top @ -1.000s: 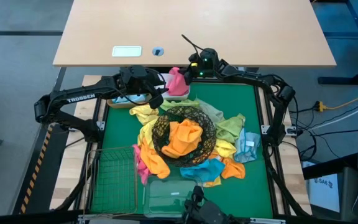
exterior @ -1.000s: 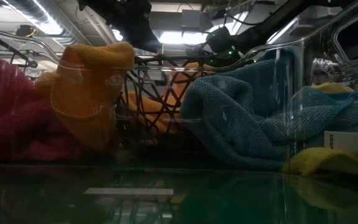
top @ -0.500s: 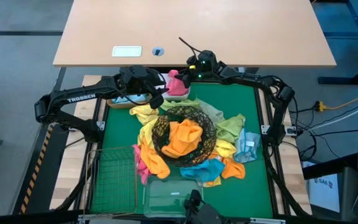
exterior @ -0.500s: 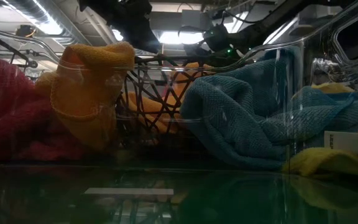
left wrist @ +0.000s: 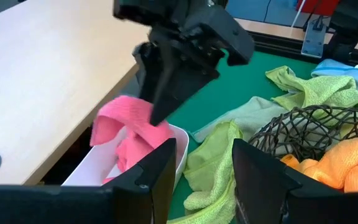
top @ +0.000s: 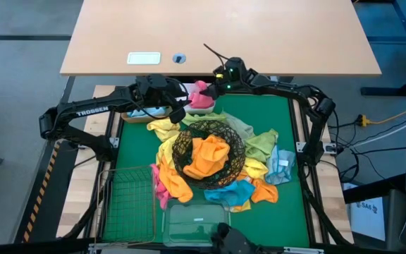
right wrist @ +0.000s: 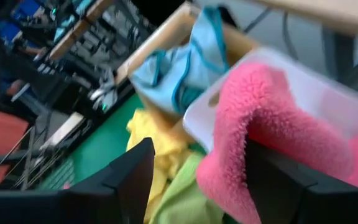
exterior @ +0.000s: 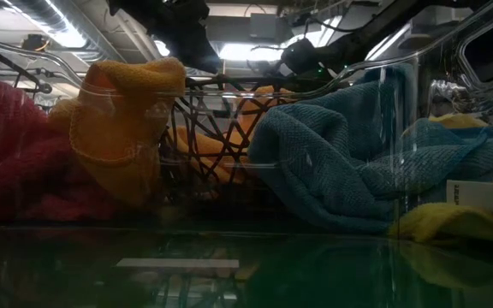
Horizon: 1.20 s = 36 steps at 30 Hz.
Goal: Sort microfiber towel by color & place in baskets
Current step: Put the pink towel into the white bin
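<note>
A pink towel (top: 201, 96) lies in the white tub (top: 204, 109) at the table's far edge, its top fold sticking up. My right gripper (top: 214, 85) hangs open over the tub, its fingers on either side of that fold. My left gripper (top: 177, 107) waits open beside the tub, nothing between its fingers (left wrist: 157, 177). The black wire bowl (top: 210, 152) in the middle holds an orange towel (top: 206, 156). A light blue towel (right wrist: 185, 62) lies in the tan tray (top: 136, 113). My right gripper (right wrist: 197, 149) stands open around the pink towel's raised top fold (right wrist: 260, 106), slanting down from the table's far right. I cannot tell whether a finger touches the fold. The towel's lower part lies in the white tub (right wrist: 303, 81).
Yellow, green, blue, orange and pink towels lie heaped around the wire bowl (exterior: 221, 111). The green wire-mesh basket (top: 129, 201) stands at the near left, with the clear plastic box (top: 192, 222) next to it. A wooden desk (top: 217, 35) lies beyond the far edge.
My right gripper has opened over the white tub and rolled at the wrist, letting go of the pink towel. The towel has sunk a little lower into the tub, and its top fold stays up between the fingers.
</note>
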Available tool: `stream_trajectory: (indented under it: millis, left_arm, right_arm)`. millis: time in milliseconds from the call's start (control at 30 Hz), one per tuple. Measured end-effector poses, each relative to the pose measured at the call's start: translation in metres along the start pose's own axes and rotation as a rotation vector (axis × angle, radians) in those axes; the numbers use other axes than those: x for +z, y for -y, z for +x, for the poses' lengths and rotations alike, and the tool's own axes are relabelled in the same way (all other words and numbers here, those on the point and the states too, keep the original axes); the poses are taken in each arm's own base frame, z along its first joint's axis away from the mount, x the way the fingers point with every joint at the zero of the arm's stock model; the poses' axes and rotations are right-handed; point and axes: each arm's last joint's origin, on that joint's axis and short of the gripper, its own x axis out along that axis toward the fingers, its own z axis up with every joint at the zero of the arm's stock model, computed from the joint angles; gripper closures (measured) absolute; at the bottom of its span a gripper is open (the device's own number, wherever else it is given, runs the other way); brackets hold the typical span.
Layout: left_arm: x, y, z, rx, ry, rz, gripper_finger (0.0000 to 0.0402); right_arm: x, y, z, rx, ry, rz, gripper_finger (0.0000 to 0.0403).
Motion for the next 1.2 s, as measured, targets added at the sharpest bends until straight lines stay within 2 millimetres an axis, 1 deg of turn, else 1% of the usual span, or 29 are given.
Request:
stream_trajectory:
  millis: [133, 267, 400, 567, 700, 800, 933, 1067, 1200]
  left_arm:
    - [0.000, 0.000, 0.000, 0.000, -0.001, 0.000, 0.0251]
    - [-0.003, 0.000, 0.010, 0.002, -0.015, 0.000, 0.0251]
    - [-0.005, -0.002, 0.034, 0.014, -0.001, 0.004, 0.0251]
    - [-0.006, -0.010, 0.068, 0.040, 0.085, 0.001, 0.0251]
    - [-0.018, -0.014, 0.092, 0.049, 0.051, -0.006, 0.0251]
    - [-0.029, -0.015, 0.105, 0.064, 0.003, -0.005, 0.0251]
    - [-0.036, -0.016, 0.115, 0.102, -0.029, -0.003, 0.0251]
    - [-0.040, -0.017, 0.119, 0.100, -0.047, -0.004, 0.0251]
    - [-0.043, -0.020, 0.122, 0.148, -0.058, -0.005, 0.0251]
  right_arm:
    - [-0.006, 0.006, -0.002, -0.006, -0.076, 0.052, 0.0171]
    - [-0.005, 0.014, -0.008, -0.022, -0.083, 0.079, 0.0171]
    - [-0.005, 0.013, -0.008, -0.018, -0.082, 0.082, 0.0171]
    - [-0.004, 0.012, -0.007, 0.016, -0.088, 0.076, 0.0171]
    - [-0.004, 0.013, -0.008, -0.004, -0.079, 0.076, 0.0171]
    - [-0.004, 0.012, -0.008, 0.007, -0.083, 0.071, 0.0171]
    - [-0.005, 0.011, -0.008, 0.047, -0.101, 0.072, 0.0171]
    - [-0.005, 0.011, -0.008, 0.067, -0.108, 0.072, 0.0171]
    - [-0.005, 0.010, -0.008, 0.092, -0.117, 0.072, 0.0171]
